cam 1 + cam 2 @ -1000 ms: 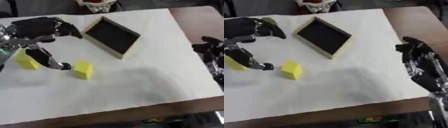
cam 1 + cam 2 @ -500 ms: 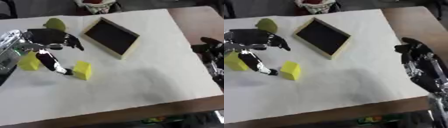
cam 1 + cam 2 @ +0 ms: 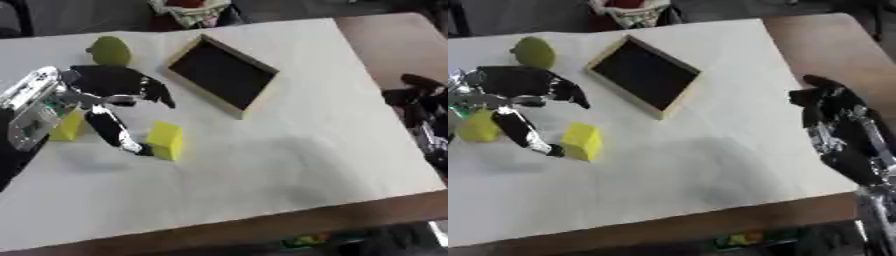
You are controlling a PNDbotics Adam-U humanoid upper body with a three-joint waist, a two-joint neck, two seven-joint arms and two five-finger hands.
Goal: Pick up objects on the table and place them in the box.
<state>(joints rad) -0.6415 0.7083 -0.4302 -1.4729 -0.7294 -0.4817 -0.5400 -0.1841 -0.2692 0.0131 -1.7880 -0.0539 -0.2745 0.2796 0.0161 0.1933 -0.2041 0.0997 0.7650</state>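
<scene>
1. The robot's left hand hangs over the white paper-covered table, fingers spread and mostly straight, holding nothing; its thumb reaches down and forward, the tip right beside a yellow rectangular block (whether it actually touches, I cannot tell).
2. A second yellow block sits under the wrist side of that hand, partly hidden by it.
3. Just beyond the hand's knuckles lies a rounded yellow-green fruit-like object.
4. To the hand's right, past the fingers, rests the shallow wooden box with a black inside, turned askew and empty.
5. The right hand idles at the table's right edge, well apart from everything, fingers relaxed and open, holding nothing.
</scene>
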